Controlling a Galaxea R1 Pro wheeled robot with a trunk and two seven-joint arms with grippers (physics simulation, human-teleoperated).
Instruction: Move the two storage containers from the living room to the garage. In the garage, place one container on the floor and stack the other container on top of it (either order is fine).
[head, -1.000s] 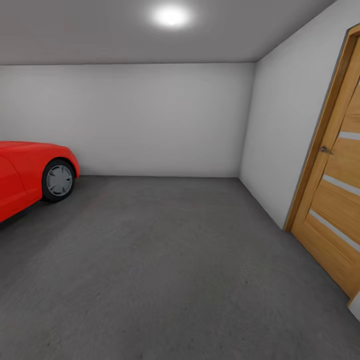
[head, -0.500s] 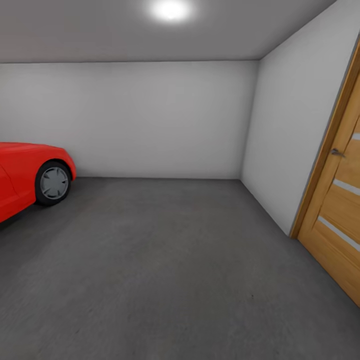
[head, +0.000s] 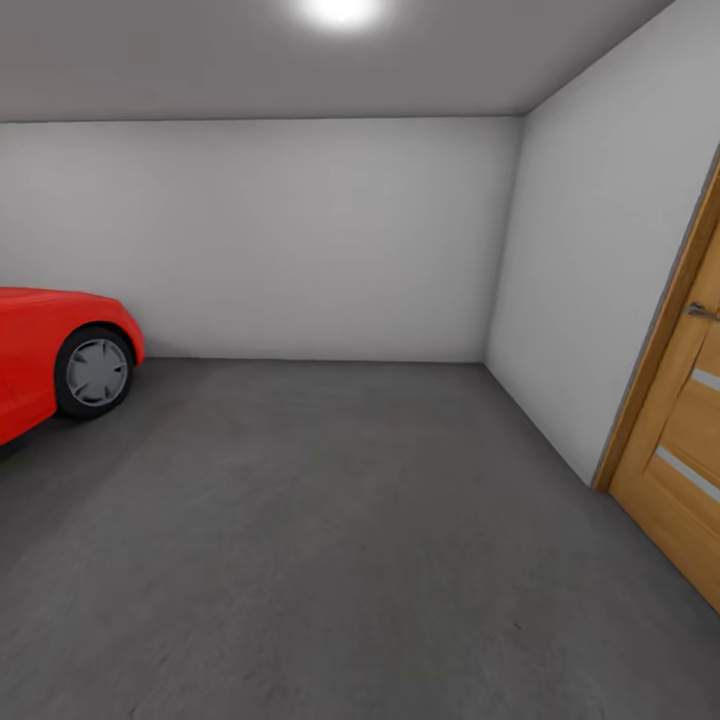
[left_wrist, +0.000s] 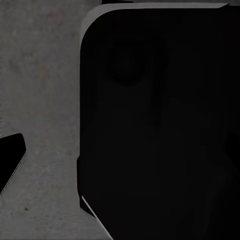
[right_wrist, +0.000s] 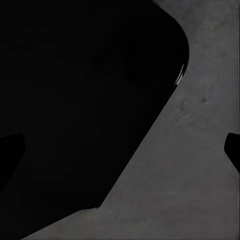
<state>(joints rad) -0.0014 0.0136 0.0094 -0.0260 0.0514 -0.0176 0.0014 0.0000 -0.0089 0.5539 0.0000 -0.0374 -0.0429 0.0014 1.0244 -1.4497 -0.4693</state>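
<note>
I am in the garage, looking over its dark grey floor (head: 330, 520) toward plain white walls. The two storage containers are out of view. In the left wrist view one dark fingertip (left_wrist: 11, 161) of my left gripper (left_wrist: 120, 160) stands at the picture's edge over bare floor, the other lost against my own black body (left_wrist: 160, 125). In the right wrist view my right gripper (right_wrist: 120, 150) is open, its fingertips (right_wrist: 233, 150) far apart with nothing between them, over floor and my black body.
A red car (head: 50, 350) stands at the left, its front wheel (head: 95, 372) showing. A wood-panelled door (head: 680, 440) is on the right wall. The back wall (head: 260, 240) is a few metres ahead, with a ceiling light (head: 340, 10) overhead.
The whole head view has shifted: the car has slid left and the door right toward the picture's edges, so the camera has moved forward. Nothing in the room itself has moved.
</note>
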